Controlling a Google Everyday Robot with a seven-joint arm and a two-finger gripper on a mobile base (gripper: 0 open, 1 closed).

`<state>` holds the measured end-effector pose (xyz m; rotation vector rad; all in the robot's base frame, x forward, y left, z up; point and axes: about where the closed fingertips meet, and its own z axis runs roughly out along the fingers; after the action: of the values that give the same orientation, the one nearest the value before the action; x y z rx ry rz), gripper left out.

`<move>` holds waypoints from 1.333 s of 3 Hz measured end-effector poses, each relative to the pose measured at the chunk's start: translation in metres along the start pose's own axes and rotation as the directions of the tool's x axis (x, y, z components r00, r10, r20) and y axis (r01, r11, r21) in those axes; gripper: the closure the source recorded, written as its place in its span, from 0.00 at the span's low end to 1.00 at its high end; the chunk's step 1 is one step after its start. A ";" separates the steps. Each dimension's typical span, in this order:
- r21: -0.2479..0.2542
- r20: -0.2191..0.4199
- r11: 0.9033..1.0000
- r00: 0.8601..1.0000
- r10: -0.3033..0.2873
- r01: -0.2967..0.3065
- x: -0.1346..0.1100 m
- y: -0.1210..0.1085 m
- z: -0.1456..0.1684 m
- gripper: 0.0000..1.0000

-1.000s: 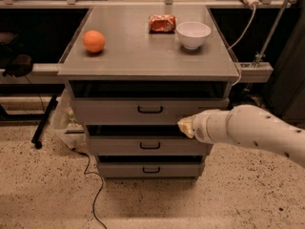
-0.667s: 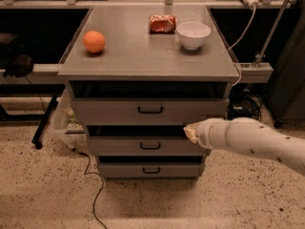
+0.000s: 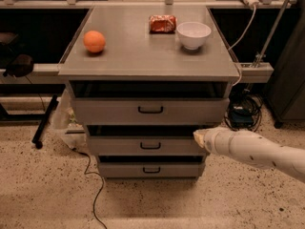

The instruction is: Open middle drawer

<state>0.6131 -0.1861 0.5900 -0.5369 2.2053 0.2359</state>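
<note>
The grey cabinet has three flat-fronted drawers, each with a small black bar handle. The middle drawer (image 3: 143, 146) sits between the taller top drawer (image 3: 147, 110) and the narrower bottom drawer (image 3: 150, 169); its handle (image 3: 150, 146) is at the centre of its front. My white arm comes in from the lower right. My gripper (image 3: 199, 136) is at the arm's pale tip, at the right end of the middle drawer's front, level with its top edge and well right of the handle.
On the cabinet top (image 3: 138, 46) lie an orange (image 3: 94, 41), a red packet (image 3: 162, 23) and a white bowl (image 3: 193, 35). A black cable (image 3: 95, 185) trails on the speckled floor at the left. Cables and a dark box (image 3: 243, 113) sit at the right.
My arm has swung lower and a little to the right, so the gripper tip has come down from the top drawer's lower edge to the right end of the middle drawer.
</note>
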 end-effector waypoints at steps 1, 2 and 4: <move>-0.011 0.024 0.998 0.998 0.060 -0.060 0.041 -0.030 0.056 1.00; -0.011 0.024 0.998 0.998 0.061 -0.060 0.041 -0.030 0.056 1.00; -0.025 0.079 0.997 0.994 0.079 -0.077 0.036 -0.031 0.092 1.00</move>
<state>0.6710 -0.1930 0.5045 -0.4465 2.1501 0.3182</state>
